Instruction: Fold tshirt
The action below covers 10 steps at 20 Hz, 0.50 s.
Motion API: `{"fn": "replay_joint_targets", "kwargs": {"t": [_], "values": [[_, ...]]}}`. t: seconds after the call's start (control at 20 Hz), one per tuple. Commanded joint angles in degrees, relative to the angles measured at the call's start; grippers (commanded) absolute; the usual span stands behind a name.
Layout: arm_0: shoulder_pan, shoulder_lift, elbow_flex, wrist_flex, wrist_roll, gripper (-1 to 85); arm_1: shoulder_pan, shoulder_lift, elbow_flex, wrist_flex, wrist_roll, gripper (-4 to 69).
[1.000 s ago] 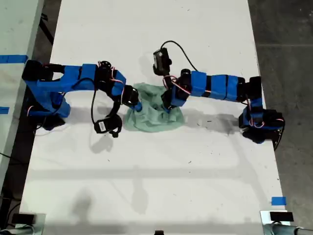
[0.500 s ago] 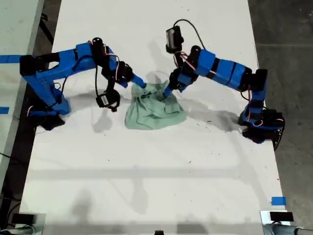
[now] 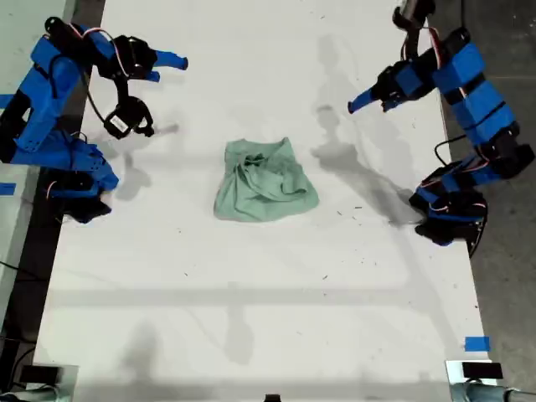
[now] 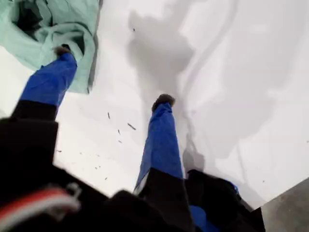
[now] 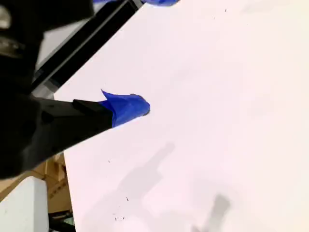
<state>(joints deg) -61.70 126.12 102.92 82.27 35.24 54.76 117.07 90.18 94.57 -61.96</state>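
Observation:
The pale mint-green tshirt (image 3: 265, 182) lies crumpled in a heap at the middle of the white table (image 3: 251, 318), with nothing holding it. My first gripper (image 3: 362, 102) hangs raised at the exterior view's upper right, aimed toward the shirt and well clear of it. In the first wrist view my first gripper (image 4: 113, 75) is open and empty, with the tshirt (image 4: 53, 24) beyond one fingertip. My second gripper (image 3: 170, 67) is lifted at the exterior view's upper left, its blue fingers apart and empty. The second wrist view shows one blue fingertip (image 5: 130, 107) whole and the other cut off at the top edge, over bare table.
Both arm bases (image 3: 75, 180) (image 3: 448, 213) stand at the table's side edges in the exterior view. Blue tape (image 3: 476, 343) marks the exterior view's lower right corner. Dark floor (image 3: 494, 50) runs along the right; a pale surface (image 3: 25, 50) lies at the left.
Both grippers have let go of the tshirt and swung up and outward to the table's far corners. The shirt stays in a crumpled heap at the middle.

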Motion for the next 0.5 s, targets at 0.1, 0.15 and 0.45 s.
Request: {"fn": "replay_joint_targets", "kwargs": {"t": [0.1, 0.15, 0.45], "values": [[14.6, 31.2, 23.3, -7.7, -9.2, 5.6, -11.6, 27.2, 20.9, -1.7, 11.8, 27.4], [20.0, 37.8, 28.7, -9.4, -13.0, 2.4, -16.3, 31.1, 23.4, -2.1, 15.8, 26.5], [45.9, 60.2, 56.6, -18.4, -32.3, 0.1, -40.3, 54.3, 47.1, -10.5, 39.8, -1.2]]}}
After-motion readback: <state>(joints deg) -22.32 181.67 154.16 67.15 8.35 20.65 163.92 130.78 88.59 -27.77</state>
